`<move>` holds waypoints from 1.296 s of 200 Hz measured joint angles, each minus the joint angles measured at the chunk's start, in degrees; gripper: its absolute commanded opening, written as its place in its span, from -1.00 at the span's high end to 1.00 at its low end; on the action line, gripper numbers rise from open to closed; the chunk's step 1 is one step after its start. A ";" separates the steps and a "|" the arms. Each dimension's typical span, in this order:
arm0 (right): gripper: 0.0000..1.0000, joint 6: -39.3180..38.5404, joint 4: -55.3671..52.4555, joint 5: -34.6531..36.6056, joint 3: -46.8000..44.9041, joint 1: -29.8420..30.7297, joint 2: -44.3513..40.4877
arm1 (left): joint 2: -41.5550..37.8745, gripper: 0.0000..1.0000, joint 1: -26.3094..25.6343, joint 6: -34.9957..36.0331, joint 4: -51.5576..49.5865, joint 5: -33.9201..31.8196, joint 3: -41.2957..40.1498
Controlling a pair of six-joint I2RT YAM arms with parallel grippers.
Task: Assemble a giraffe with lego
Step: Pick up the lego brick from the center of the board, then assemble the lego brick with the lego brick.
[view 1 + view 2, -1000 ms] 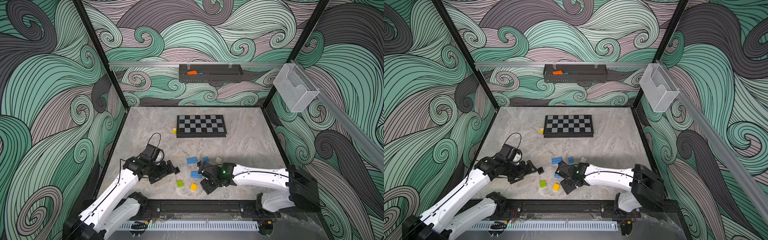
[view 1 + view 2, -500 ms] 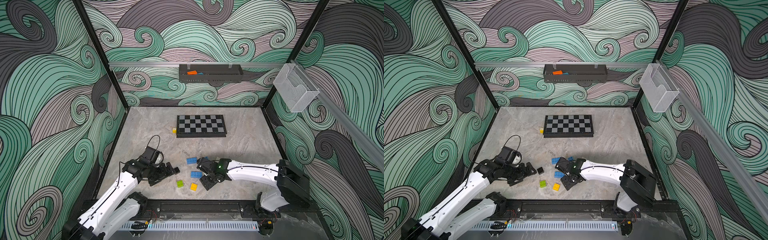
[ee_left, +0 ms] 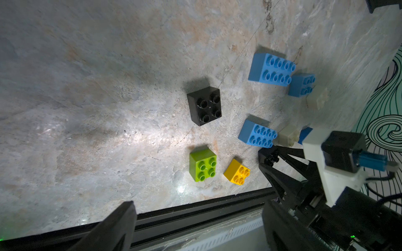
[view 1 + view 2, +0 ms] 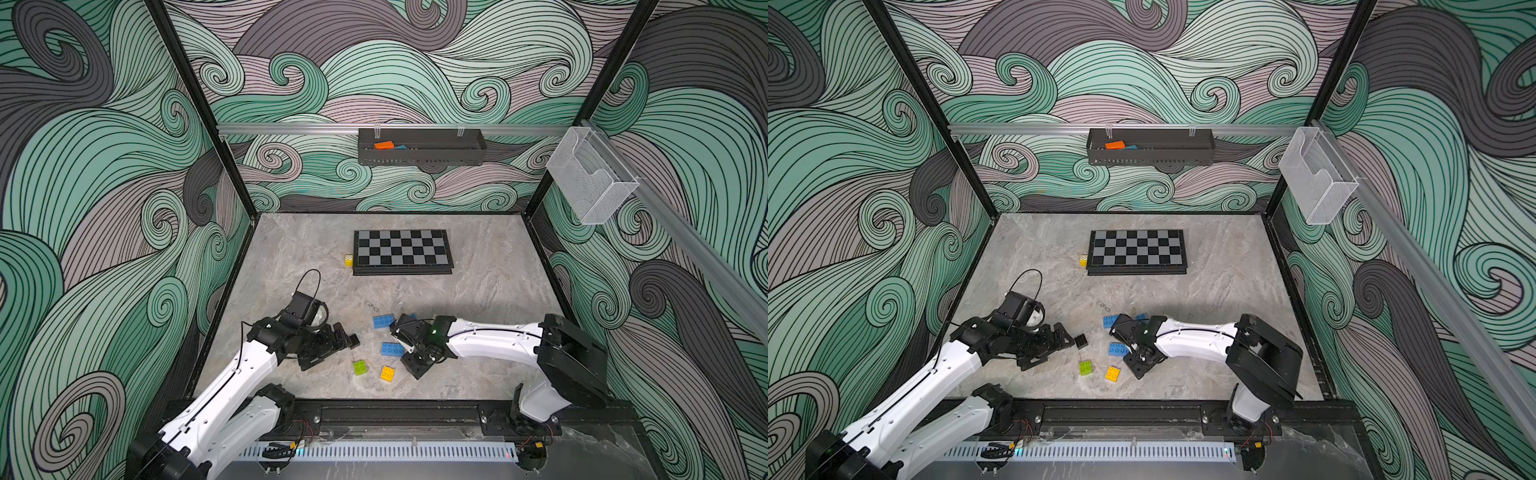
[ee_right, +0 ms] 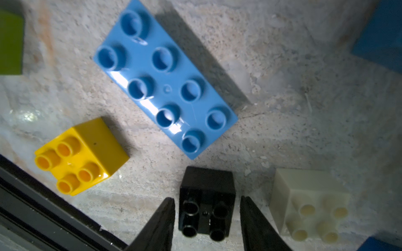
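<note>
Since nothing is clicked together yet, this is step one: every lego brick lies loose on the marble table, lower centre in both top views, between the two arms. The chessboard sits mid-frame, well apart, not involved.

Lower left of the pile is the left gripper, jaws wide, holding nothing. A black square brick sits just off its upper fingertip, not touching. On the pile's right side the right gripper is low over the table.

In the right wrist view the long blue brick fills the upper middle, studs up, long axis running upper left to lower right. A second long blue brick lies further up the frame in a top view. The white brick is lower right, the yellow brick lower left, the green brick upper left.

Key relation: a second black square brick sits dead between the right fingers, bottom centre of that view, studs up, sides parallel to the pads. Jaws narrow, a sliver of gap each side, so I can't confirm contact. It's square, so there's no long axis to align. The right arm owns this one. My read: close and lift, minding the white brick near the far finger.

The small yellow die at the board's left corner can be ignored.
</note>
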 measured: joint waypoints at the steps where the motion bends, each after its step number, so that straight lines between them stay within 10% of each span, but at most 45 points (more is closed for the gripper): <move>1: 0.08 0.04 0.02 0.00 0.00 0.00 0.00 | 0.00 -0.89 0.00 -0.02 -0.02 -0.02 -0.04; 55: 0.58 -2.60 1.01 -0.28 -0.13 0.00 -0.46 | -1.22 -0.90 -0.31 -0.63 -0.28 -0.09 -3.15; 136: 0.60 -17.38 0.63 -2.58 -0.96 3.48 -18.16 | -2.47 -0.97 -1.66 -2.01 2.54 -1.49 -5.53; 259: 0.58 -30.77 3.10 -14.88 5.75 4.20 -3.85 | -19.76 -0.97 -28.37 0.33 9.09 -25.88 -13.42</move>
